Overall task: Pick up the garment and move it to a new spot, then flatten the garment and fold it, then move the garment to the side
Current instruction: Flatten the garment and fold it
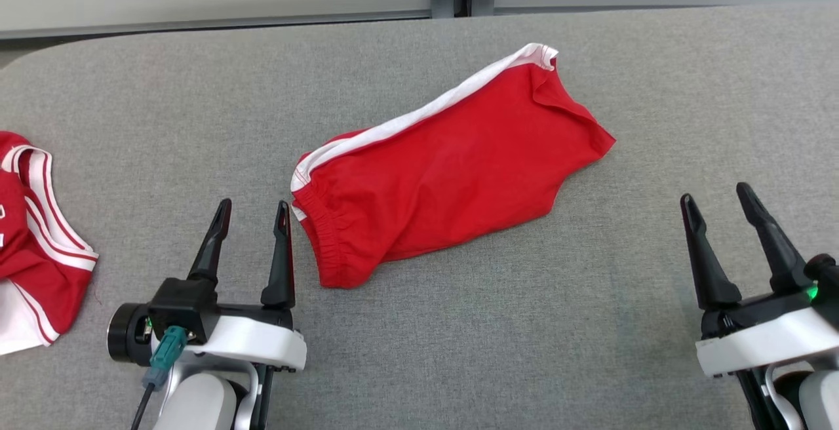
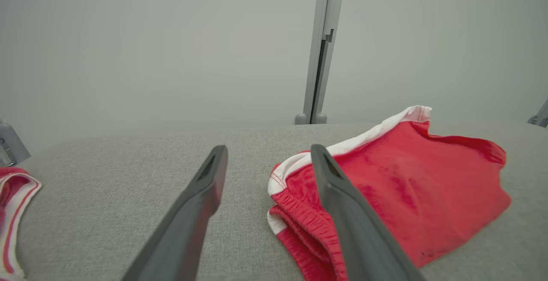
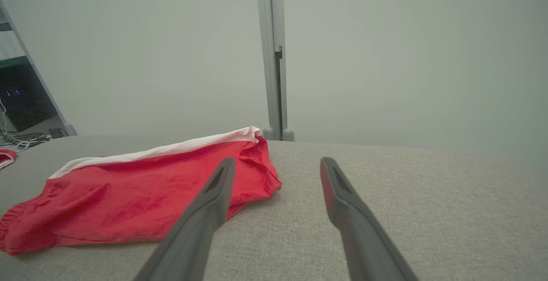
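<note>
Shorts [image 1: 446,181]: judged already folded; move aside not yet done. Left gripper [image 1: 254,203], right gripper [image 1: 715,192]: fingers spread, nothing held.

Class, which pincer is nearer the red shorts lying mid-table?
Left. The left pincer sits right beside the waistband end of the red shorts, almost touching; the right pincer stands well clear of the leg end.

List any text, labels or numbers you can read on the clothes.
No text can be read.
The red shorts: no print on the side that shows.
The red and white garment at the left: small white marks cut off by the picture's edge, unreadable.
</note>
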Controlling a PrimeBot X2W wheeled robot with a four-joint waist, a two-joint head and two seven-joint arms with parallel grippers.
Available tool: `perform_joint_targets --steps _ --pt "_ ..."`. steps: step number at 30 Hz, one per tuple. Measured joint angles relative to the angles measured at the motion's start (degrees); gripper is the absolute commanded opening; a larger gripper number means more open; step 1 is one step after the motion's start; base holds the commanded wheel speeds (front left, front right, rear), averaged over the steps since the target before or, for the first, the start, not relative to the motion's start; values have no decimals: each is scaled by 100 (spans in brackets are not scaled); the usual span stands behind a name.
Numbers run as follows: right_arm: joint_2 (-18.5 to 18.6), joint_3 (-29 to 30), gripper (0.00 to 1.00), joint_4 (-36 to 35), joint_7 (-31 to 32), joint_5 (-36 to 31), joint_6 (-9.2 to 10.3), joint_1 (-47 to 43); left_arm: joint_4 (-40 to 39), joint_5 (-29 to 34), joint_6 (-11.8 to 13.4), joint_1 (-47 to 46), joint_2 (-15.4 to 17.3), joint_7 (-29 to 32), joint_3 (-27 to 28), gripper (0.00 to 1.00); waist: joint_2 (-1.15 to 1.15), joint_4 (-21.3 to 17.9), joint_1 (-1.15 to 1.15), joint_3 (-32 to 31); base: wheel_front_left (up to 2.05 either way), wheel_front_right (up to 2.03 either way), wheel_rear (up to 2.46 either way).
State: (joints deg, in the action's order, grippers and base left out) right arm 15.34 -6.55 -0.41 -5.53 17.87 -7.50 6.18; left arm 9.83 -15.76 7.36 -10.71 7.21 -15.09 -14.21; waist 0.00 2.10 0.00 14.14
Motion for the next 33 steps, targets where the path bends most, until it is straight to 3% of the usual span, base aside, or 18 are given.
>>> perform_joint_targets --steps 23,33 --pt "-114 125 100 -368 326 -147 0 -225 22 -7 21 55 21 -1 -16 100 0 46 0 -34 0 0 0" --pt "187 126 100 199 400 -68 1 731 -90 32 -60 -624 -194 -1 -219 100 0 366 0 584 0 0 0"
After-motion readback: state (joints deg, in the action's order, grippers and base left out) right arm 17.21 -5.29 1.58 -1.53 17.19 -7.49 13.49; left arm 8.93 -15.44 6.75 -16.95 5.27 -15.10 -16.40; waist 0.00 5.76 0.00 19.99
